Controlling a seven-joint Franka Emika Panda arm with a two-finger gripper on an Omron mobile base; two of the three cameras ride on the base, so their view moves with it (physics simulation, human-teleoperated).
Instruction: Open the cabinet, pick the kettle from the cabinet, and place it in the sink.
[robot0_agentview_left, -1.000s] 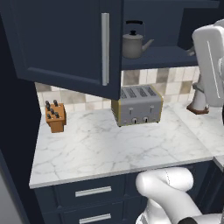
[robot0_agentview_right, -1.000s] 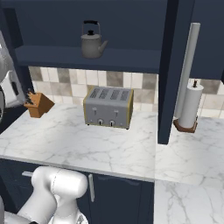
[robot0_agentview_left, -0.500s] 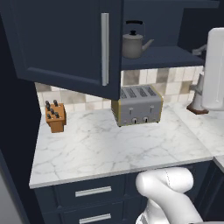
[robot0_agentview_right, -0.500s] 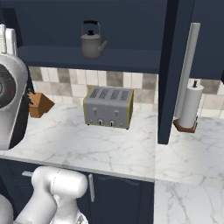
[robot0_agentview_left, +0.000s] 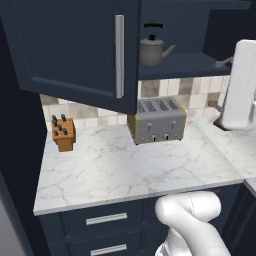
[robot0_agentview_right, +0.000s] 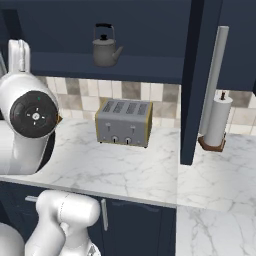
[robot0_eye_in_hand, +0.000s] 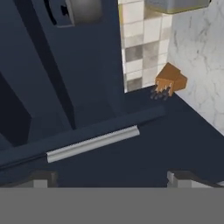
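Observation:
The grey kettle (robot0_agentview_left: 152, 50) with its black handle stands upright on the shelf of the open navy cabinet (robot0_agentview_left: 75, 50). From the other side the kettle (robot0_agentview_right: 105, 47) sits alone on that shelf. In the rolled hand view my gripper (robot0_eye_in_hand: 112, 181) is open, its two tips wide apart with nothing between them. It faces the left cabinet door and its silver bar handle (robot0_eye_in_hand: 92, 143), well apart from both. Part of the kettle (robot0_eye_in_hand: 74, 11) shows at the top left of that view. The sink is out of view.
A silver toaster (robot0_agentview_left: 157, 120) stands on the marble counter (robot0_agentview_left: 110, 170) under the shelf, with a wooden knife block (robot0_agentview_left: 62, 132) to its left. The right door (robot0_agentview_right: 192, 80) stands open edge-on, a paper towel roll (robot0_agentview_right: 219, 120) behind it. My white arm (robot0_agentview_left: 242, 85) rises at the right.
My arm has swung: its upper part slid toward the right edge of the left base view, and a large joint came in at the left of the right base view. The kettle stayed put.

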